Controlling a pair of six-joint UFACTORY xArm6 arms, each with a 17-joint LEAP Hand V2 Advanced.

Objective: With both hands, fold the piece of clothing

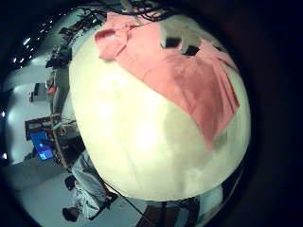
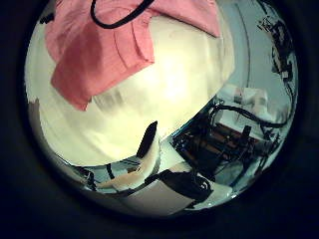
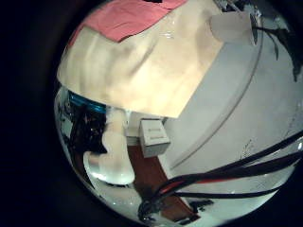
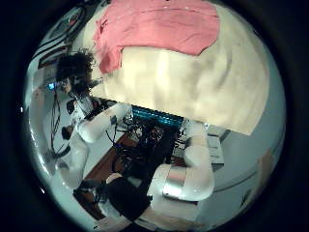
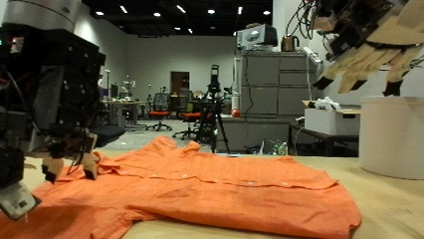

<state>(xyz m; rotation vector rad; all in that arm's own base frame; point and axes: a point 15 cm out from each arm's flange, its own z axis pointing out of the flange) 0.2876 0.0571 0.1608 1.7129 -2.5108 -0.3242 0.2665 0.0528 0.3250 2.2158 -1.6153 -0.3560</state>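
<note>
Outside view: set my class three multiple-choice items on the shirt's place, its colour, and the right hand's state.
1. Where does the shirt lie?
A. Spread on the table
B. On the floor
C. Hanging from a hand

2. What colour is the shirt?
A. Blue
B. Orange
C. White

3. What is the right hand doing?
A. Pinching the shirt
B. Pressing on the table
C. Raised, holding nothing

Answers:
1 A: the shirt lies flat on the table.
2 B: its cloth is orange.
3 C: the right hand hangs high, fingers relaxed and empty.

Both hands are built of black blocky parts: the left hand (image 5: 47, 110) with white fingertips, the right hand (image 5: 364, 45) with tan-looking panels.
</note>
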